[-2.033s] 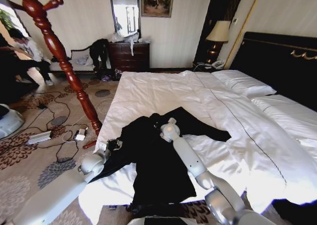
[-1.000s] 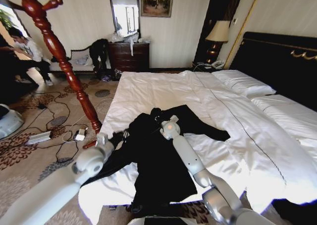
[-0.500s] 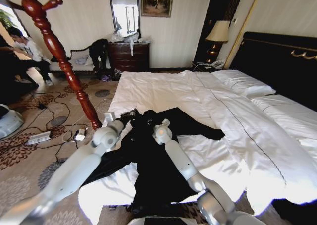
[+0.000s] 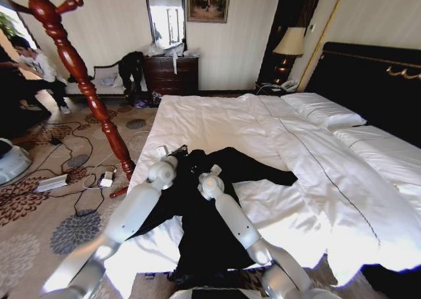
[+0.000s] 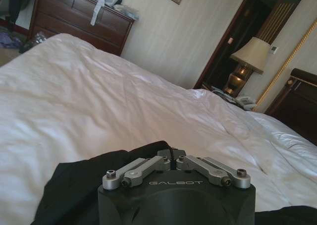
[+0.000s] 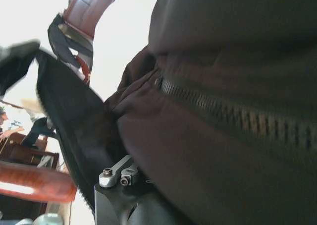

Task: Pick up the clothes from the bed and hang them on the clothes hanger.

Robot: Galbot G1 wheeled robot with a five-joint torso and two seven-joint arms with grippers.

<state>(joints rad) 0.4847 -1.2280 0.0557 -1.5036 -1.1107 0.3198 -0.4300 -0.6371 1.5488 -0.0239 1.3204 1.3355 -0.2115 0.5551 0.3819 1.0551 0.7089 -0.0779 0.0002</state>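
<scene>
The clothes (image 4: pixel 210 226), a long black garment, lie spread over the near corner of the bed (image 4: pixel 217 121), with one sleeve reaching right. My left gripper (image 4: pixel 174 152) sits at the garment's top left edge. The left wrist view shows this gripper (image 5: pixel 173 155) shut, with a fold of the black fabric (image 5: pixel 74 185) bunched at its tip. My right gripper (image 4: pixel 214 169) is close beside it at the collar, slightly open. In the right wrist view the dark fabric and its zipper (image 6: pixel 223 61) drape over the gripper. The red-brown clothes hanger (image 4: pixel 79 75) stands on the carpet left of the bed.
Cables and a power strip (image 4: pixel 52 180) lie on the patterned carpet around the stand's foot. A dark dresser (image 4: pixel 172 75) stands at the far wall and a lamp (image 4: pixel 288 45) beside the black headboard (image 4: pixel 368 81). White pillows (image 4: pixel 322 108) lie at the far right.
My left arm swung from the bed's near left edge up onto the garment's top. The right gripper drew left, and the collar and right sleeve shifted left with it.
</scene>
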